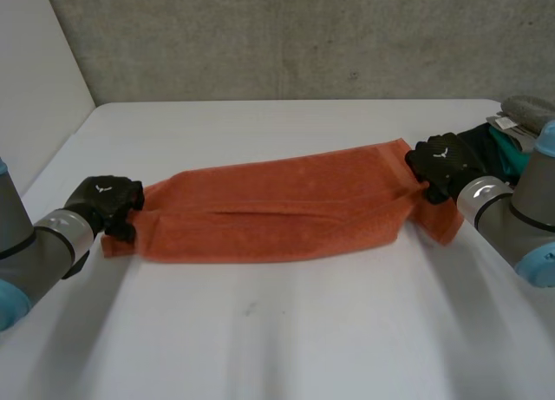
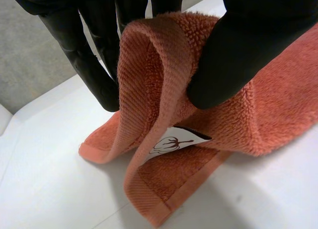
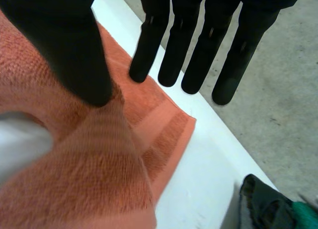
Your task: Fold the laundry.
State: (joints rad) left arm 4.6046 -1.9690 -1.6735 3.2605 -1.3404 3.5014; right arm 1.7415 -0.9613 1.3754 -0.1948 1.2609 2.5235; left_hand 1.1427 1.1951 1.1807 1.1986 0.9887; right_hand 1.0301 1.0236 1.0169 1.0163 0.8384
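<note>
- At the left end, our left robot hand [image 1: 108, 205] pinches the orange towel [image 1: 277, 209].
- Our right robot hand [image 1: 444, 166] pinches the right end.
- It lies stretched on the desk [image 1: 277, 339]; next, we judge, bring one end onto the other.

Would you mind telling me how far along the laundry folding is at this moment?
Done: the orange towel appears doubled lengthwise into a long strip on the white table. In hand: the left hand pinches one short end and the right hand grips the other, with the strip stretched between them. Left: the crosswise folds, probably, and the dark and teal clothes piled beside the right hand.
</note>
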